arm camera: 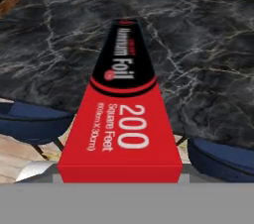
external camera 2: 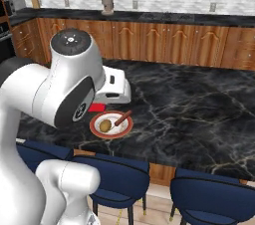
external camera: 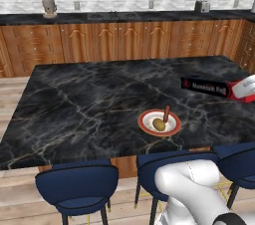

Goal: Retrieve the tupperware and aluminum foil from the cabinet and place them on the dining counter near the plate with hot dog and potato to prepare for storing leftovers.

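The gripper (external camera: 238,91) was clamped on the red end of the aluminum foil (external camera: 205,87), holding the long box level above the dining counter (external camera: 89,104), to the right of and beyond the plate (external camera: 159,123). The plate sat near the counter's front edge, bearing a potato (external camera: 159,124) and a hot dog (external camera: 166,113), above the blue stools (external camera: 77,184).

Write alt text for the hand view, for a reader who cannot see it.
A long aluminum foil box, red at the near end and black with white lettering farther out, stretches away from the camera above the black marble dining counter. Blue stool seats show below the counter's edge over a wooden floor.
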{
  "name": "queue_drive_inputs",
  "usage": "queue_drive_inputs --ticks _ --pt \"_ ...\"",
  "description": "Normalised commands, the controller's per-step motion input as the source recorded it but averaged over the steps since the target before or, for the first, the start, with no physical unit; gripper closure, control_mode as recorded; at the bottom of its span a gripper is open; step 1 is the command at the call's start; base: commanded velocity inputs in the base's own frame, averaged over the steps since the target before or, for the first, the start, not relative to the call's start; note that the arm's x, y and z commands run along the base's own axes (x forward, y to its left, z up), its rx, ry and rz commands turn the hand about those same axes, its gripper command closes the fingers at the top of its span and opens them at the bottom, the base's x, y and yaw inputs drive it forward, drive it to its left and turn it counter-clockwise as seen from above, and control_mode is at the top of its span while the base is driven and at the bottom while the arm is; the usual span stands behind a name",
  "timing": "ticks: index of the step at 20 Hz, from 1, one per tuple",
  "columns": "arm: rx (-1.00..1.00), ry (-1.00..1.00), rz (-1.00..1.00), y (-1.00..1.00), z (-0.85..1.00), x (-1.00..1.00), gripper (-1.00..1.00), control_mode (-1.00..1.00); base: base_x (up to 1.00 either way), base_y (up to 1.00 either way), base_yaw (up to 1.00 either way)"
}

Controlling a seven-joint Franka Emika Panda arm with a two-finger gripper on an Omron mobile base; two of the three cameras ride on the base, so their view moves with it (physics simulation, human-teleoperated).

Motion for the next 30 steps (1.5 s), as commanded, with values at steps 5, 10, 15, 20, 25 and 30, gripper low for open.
queue_drive_inputs --ticks 5,10,15,20,25,30 --pt "0.18 0.03 -0.24 -0.41 -0.56 0.37 1.0 -1.0 0.0 0.0 0.0" --pt "0.04 0.19 -0.05 -0.09 -0.6 0.66 1.0 -1.0 0.0 0.0 0.0" --pt "0.0 0.15 -0.02 -0.01 -0.57 0.61 1.0 -1.0 0.0 0.0 0.0" --pt "0.0 0.04 -0.02 -0.12 -0.43 0.54 1.0 -1.0 0.0 0.0 0.0" --pt "0.0 0.0 -0.02 -0.06 -0.45 0.54 1.0 -1.0 0.0 0.0 0.0" --pt "0.0 0.0 0.0 -0.03 -0.53 0.44 1.0 -1.0 0.0 0.0 0.0"
